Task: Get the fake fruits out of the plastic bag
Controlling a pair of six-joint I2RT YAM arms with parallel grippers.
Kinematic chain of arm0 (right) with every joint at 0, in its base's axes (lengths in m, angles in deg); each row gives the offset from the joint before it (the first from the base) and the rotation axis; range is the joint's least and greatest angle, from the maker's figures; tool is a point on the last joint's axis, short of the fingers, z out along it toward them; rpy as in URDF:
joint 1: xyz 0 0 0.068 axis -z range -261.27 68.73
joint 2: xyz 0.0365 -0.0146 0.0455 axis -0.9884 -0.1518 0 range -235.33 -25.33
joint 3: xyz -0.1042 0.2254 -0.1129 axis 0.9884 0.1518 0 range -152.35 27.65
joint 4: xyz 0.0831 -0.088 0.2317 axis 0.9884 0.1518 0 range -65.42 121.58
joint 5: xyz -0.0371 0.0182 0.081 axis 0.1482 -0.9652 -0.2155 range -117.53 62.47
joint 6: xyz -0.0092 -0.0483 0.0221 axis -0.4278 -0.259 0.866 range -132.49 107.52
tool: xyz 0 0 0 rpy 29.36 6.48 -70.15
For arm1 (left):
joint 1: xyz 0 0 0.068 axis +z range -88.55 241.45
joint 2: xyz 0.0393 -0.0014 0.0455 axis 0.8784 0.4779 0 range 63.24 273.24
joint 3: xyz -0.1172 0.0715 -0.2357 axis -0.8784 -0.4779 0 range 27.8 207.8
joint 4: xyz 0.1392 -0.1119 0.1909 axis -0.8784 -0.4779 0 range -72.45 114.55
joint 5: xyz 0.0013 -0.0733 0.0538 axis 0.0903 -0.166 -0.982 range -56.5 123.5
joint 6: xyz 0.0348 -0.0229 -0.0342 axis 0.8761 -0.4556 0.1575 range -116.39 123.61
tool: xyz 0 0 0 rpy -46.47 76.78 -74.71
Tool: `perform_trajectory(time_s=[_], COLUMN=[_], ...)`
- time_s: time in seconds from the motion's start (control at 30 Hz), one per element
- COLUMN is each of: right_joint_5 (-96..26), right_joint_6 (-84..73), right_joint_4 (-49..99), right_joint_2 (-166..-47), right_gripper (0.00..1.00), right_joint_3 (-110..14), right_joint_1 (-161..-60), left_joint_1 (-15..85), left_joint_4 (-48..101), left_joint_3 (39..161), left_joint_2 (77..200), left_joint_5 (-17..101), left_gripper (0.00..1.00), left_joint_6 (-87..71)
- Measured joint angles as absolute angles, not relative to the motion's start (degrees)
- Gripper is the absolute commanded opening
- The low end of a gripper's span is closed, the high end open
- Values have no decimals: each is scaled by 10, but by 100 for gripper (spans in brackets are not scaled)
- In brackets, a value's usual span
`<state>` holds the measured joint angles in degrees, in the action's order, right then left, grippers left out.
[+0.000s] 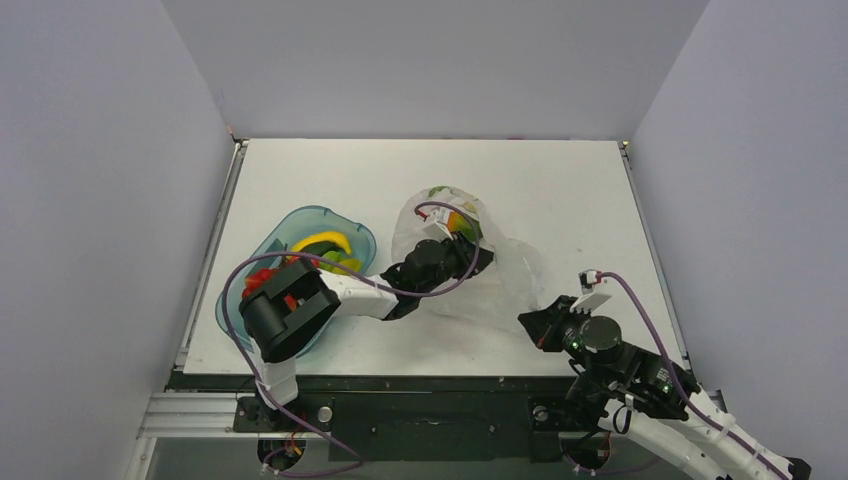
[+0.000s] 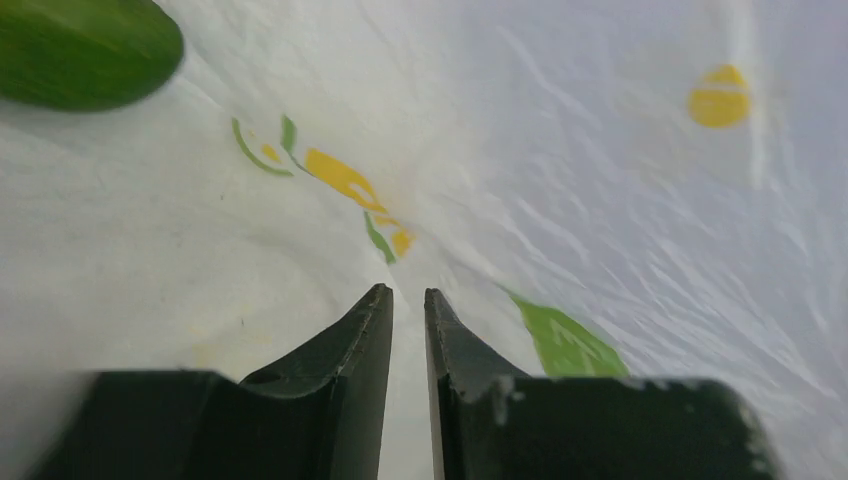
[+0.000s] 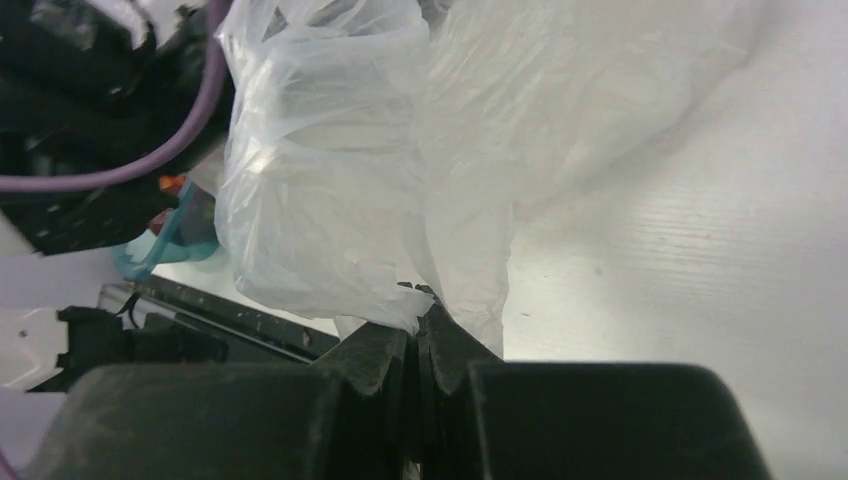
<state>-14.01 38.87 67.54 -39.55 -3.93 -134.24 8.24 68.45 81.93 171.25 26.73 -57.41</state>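
The plastic bag (image 1: 480, 275) lies crumpled mid-table. My left gripper (image 1: 472, 250) is pushed into its mouth. In the left wrist view it (image 2: 408, 292) is all but shut, a narrow gap between its jaws and nothing in them. It points at the bag's printed film (image 2: 340, 180), with a green fruit (image 2: 85, 50) at the upper left. An orange-green mango (image 1: 456, 222) shows through the bag beyond the gripper. My right gripper (image 1: 537, 326) is shut on the bag's near right edge (image 3: 440, 250), with film pinched at its tips (image 3: 420, 312).
A teal-blue oval tray (image 1: 288, 225) stands at the left and holds a yellow banana (image 1: 322, 243), green pieces (image 1: 342, 263) and red fruit (image 1: 262, 283). The left arm's elbow hangs over the tray. The table's front edge rail (image 3: 230, 315) runs close to the right gripper.
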Motion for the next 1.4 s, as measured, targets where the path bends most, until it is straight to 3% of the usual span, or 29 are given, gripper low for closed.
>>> perform_trajectory(time_s=[0.07, 0.2, 0.27, 0.43, 0.5, 0.63, 0.93, 1.07, 1.4], right_joint_5=[-124, -108, -110, -130, -128, -113, -33, -27, -176], right_joint_6=[392, 392, 390, 377, 366, 339, 226, 147, 2], right_joint_4=[684, 693, 692, 716, 750, 802, 850, 846, 772], right_joint_2=[-399, -387, -366, -351, -367, -434, -616, -717, -973], right_gripper=[0, 0, 8, 55, 64, 74, 88, 88, 85], right_joint_3=[-39, -39, -39, -55, -87, -181, -356, -415, -484], right_joint_1=[-1342, -1342, -1342, -1342, -1342, -1342, -1342, -1328, -1218], left_joint_1=[72, 64, 62, 55, 52, 49, 53, 56, 72], left_joint_4=[671, 643, 615, 551, 531, 509, 485, 431, 215], left_joint_3=[803, 782, 784, 786, 786, 786, 776, 777, 778], left_joint_2=[1686, 1661, 1659, 1648, 1635, 1604, 1489, 1415, 1155], left_joint_5=[275, 276, 275, 274, 278, 302, 430, 460, 403], left_gripper=[17, 31, 38, 49, 52, 59, 64, 65, 80], left_joint_6=[-564, -534, -510, -464, -450, -437, -427, -403, -331])
